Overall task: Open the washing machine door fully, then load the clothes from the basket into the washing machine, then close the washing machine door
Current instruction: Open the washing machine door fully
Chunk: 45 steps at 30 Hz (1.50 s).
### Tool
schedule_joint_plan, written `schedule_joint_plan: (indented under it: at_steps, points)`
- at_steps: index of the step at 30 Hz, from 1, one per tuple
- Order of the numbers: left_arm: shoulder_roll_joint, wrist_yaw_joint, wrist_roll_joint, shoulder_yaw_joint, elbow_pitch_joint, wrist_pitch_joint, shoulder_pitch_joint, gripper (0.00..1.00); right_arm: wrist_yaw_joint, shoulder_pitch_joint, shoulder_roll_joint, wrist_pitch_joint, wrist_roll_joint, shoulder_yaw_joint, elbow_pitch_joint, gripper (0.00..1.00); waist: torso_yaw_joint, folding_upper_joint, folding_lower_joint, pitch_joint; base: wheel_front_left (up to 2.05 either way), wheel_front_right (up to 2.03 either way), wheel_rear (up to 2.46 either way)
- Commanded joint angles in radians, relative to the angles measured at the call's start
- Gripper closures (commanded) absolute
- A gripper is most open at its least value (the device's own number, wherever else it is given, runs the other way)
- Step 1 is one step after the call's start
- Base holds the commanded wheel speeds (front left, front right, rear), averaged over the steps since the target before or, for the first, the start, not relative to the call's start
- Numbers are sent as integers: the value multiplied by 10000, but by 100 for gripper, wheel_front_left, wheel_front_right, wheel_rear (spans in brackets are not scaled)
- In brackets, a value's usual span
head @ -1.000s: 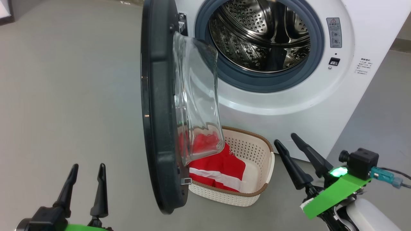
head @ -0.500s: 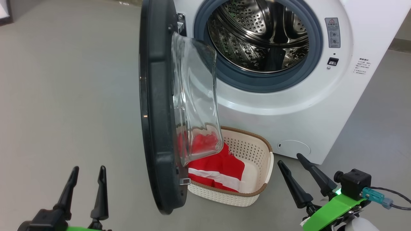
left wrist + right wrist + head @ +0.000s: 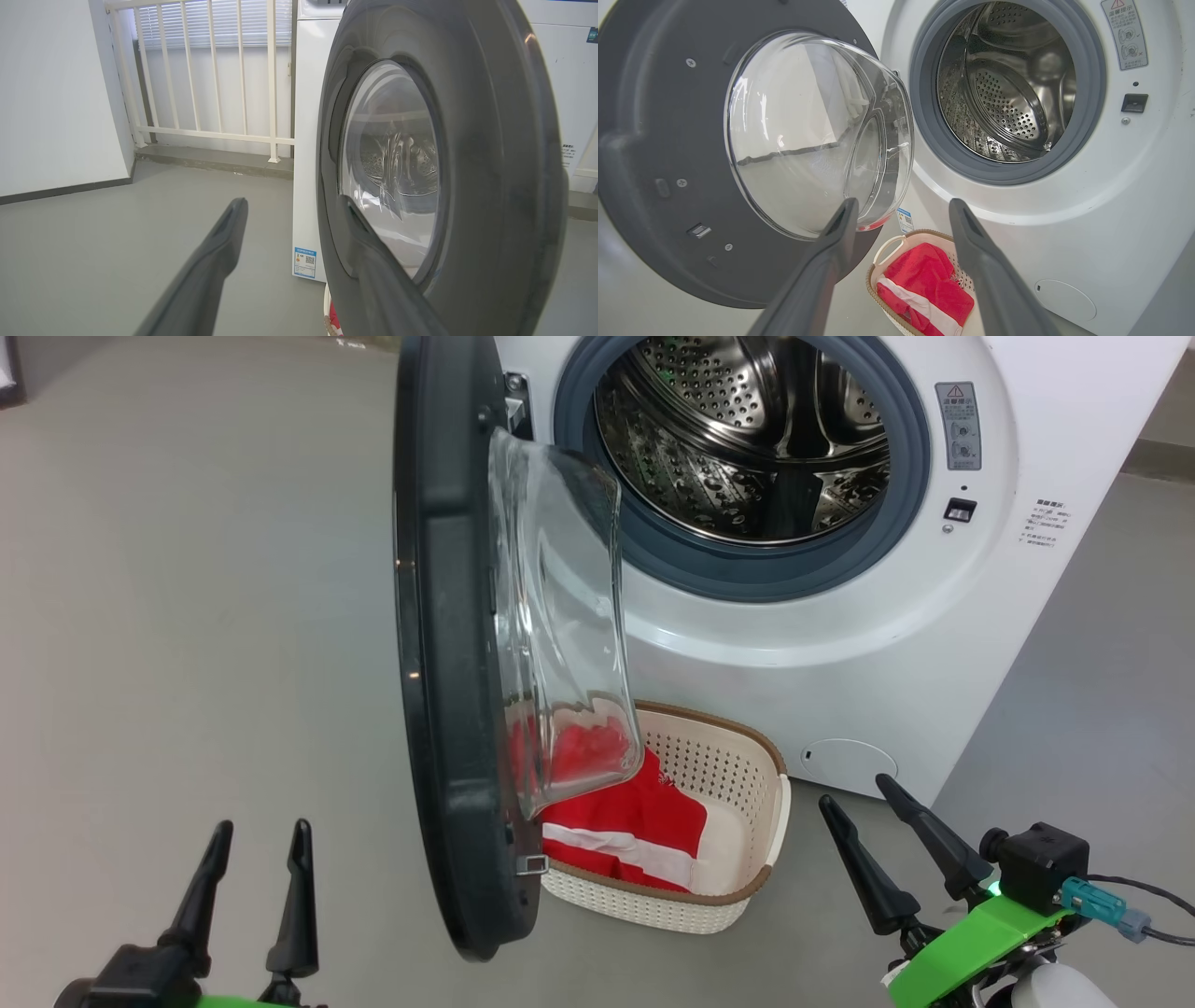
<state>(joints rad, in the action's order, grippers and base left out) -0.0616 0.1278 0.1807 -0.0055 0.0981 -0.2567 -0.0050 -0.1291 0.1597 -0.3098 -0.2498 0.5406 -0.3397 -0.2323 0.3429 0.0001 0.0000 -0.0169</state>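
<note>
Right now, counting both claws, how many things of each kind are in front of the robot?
Washing machine, door open: 1
Basket: 1
Red striped garment: 1
Claws: 2, left claw, right claw, both open
Total: 5

- Smooth grey floor [image 3: 93, 261], evenly lit.
- Plain white wall [image 3: 51, 93] on the left, with a dark skirting strip [image 3: 65, 190].
- White barred railing [image 3: 210, 70] on a low grey kerb [image 3: 210, 158].
- Pale slatted blinds [image 3: 196, 23] behind the railing.
</note>
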Motion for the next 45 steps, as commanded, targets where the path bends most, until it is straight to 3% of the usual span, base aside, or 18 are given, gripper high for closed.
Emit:
schedule_joint_plan:
  at_steps: [1,22,23,25,27,36,45]
  points:
    - [-100,29,61,267,-251,-51,-276,0,-16,14,-67,-120,-33,-97,226,0,-6,-1,0,1,0,0,0]
    - [-225,29,3,246,-250,-51,-287,0,-16,9,-33,-120,10,-215,215,0,-97,-1,0,31,0,0,0]
    - [-235,29,-3,246,-237,-51,-303,7,-16,9,-28,-120,5,-209,213,0,-97,-1,0,28,0,0,0]
    - [-253,29,-20,247,-207,-51,-352,59,-16,4,-17,-120,-4,-197,196,0,-94,-1,0,15,0,0,0]
    - [-270,29,-48,235,-213,-51,-415,100,-16,-7,-2,-120,-7,-198,177,0,-90,-1,0,-7,0,0,0]
    - [-349,24,-99,185,-683,-51,-933,100,-16,-14,42,-120,8,-203,149,0,-91,-1,0,-66,0,0,0]
    - [-285,26,-126,-277,-2541,-51,-1447,100,-16,9,76,-120,66,-248,179,0,-275,-1,0,-68,0,0,0]
